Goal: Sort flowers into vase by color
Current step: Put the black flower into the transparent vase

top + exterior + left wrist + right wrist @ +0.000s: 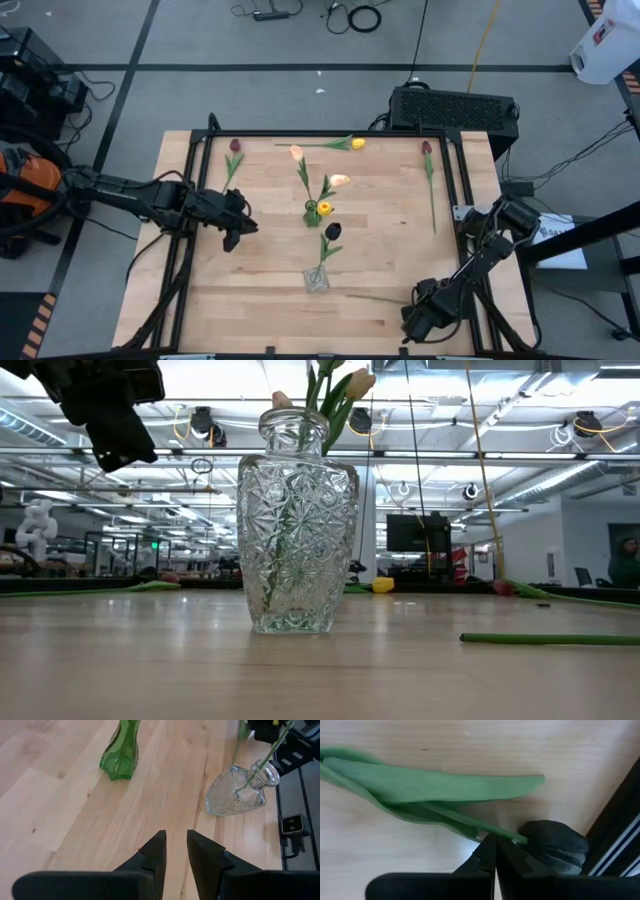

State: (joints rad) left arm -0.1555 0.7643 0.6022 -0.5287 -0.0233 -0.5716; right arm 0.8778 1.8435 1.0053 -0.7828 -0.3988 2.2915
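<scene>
Right tool (496, 851) clenched on dark tulip's stem (465, 822), near surface (390, 260) corner; stem runs toward clear vase (316, 280). Left tool (175, 851) part-open, grasping nothing.

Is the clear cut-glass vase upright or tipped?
Upright. The clear cut-glass vase stands on its base in the low view, mouth up, with green stems rising out of it.

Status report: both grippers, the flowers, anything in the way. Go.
Left gripper open, empty, above bare table. Right gripper shut on a flower stem near the table's corner. Three flowers in green vase, one in clear vase. Nothing blocking.
</scene>
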